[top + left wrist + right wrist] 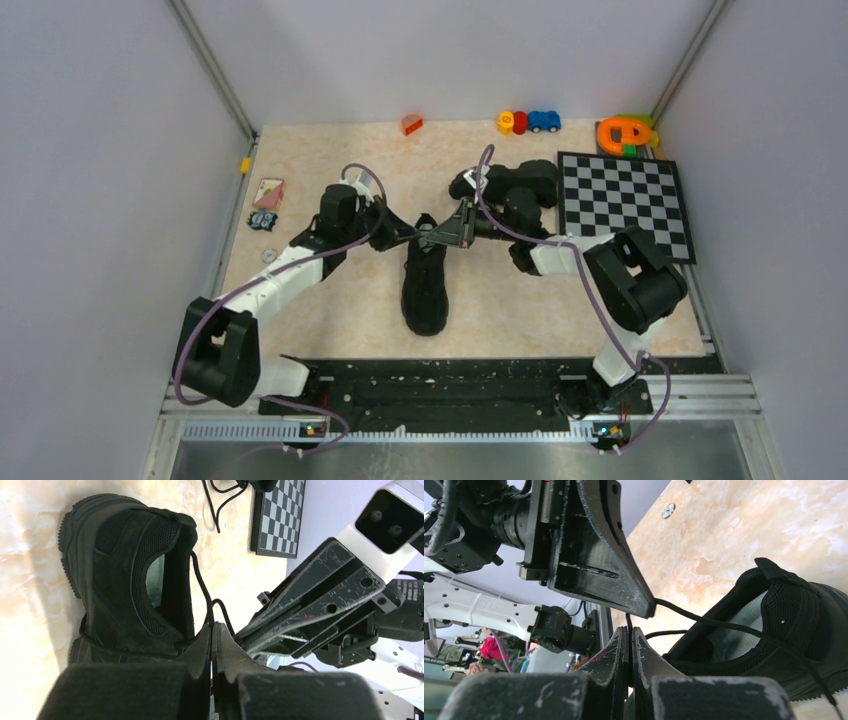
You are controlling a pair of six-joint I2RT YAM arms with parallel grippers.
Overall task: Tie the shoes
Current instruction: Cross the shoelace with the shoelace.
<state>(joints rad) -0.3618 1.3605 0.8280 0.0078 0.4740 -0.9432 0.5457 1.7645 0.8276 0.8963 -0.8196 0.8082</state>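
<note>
One black shoe (425,290) lies in the middle of the table, with its opening towards the back. It also shows in the left wrist view (125,580) and the right wrist view (784,640). My left gripper (417,237) and right gripper (441,237) meet tip to tip just above the shoe's opening. The left gripper (214,627) is shut on a thin black lace (200,585). The right gripper (629,630) is shut on a lace strand (664,633). Another lace (724,625) runs from the left finger's tip to the shoe. The second black shoe (520,180) lies at the back, partly hidden by the right arm.
A checkerboard (625,200) lies at the back right. Small toys stand along the back edge: an orange block (411,124), toy cars (528,122) and an orange and green toy (625,133). A card (268,192) and a washer (268,256) lie at the left.
</note>
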